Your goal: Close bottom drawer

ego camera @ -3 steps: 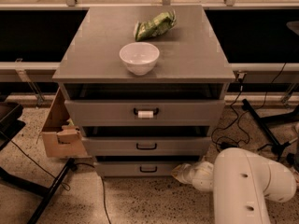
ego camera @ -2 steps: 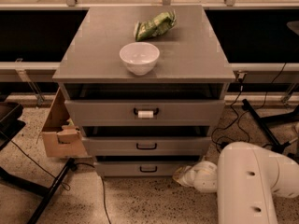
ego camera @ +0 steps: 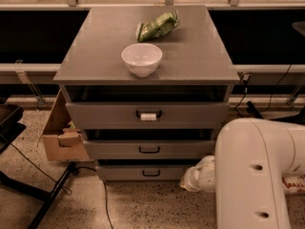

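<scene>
A robot's bulky white arm fills the lower right of the frame, its gripper low over the speckled floor and just beside the right end of the bottom drawer; whether the gripper is open or closed cannot be told. The drawer, lowest of three in a grey cabinet at centre frame, shows a dark gap above its short front and a small black handle. Above it sit the middle drawer and the top drawer. A cardboard box leans at the cabinet's left. On top stand a white bowl and, farther back, a green bag.
</scene>
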`<state>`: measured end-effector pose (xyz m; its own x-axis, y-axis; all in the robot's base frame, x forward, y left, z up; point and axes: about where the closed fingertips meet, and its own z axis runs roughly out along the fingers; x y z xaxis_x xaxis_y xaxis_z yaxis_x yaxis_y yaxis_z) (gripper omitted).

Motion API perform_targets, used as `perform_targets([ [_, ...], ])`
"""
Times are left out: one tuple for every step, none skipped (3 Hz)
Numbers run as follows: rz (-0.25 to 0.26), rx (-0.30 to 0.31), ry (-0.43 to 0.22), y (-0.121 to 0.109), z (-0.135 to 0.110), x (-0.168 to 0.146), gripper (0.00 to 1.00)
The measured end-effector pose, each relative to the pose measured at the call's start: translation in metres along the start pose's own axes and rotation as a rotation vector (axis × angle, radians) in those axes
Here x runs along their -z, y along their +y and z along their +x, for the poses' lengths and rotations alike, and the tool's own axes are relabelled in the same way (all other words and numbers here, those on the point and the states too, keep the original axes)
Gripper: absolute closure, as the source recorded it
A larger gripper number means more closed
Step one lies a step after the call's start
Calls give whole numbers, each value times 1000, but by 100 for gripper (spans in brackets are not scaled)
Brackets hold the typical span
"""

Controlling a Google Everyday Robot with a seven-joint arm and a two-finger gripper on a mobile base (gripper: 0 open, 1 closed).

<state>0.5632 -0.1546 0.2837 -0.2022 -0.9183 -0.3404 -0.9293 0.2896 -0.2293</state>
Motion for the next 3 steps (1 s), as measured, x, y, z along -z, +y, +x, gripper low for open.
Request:
perform_targets([
  [-22,-60,146,24,19,85,100],
  [-32,-141,232,53,50,139,100],
  [-39,-145,236,60,52,145,82],
])
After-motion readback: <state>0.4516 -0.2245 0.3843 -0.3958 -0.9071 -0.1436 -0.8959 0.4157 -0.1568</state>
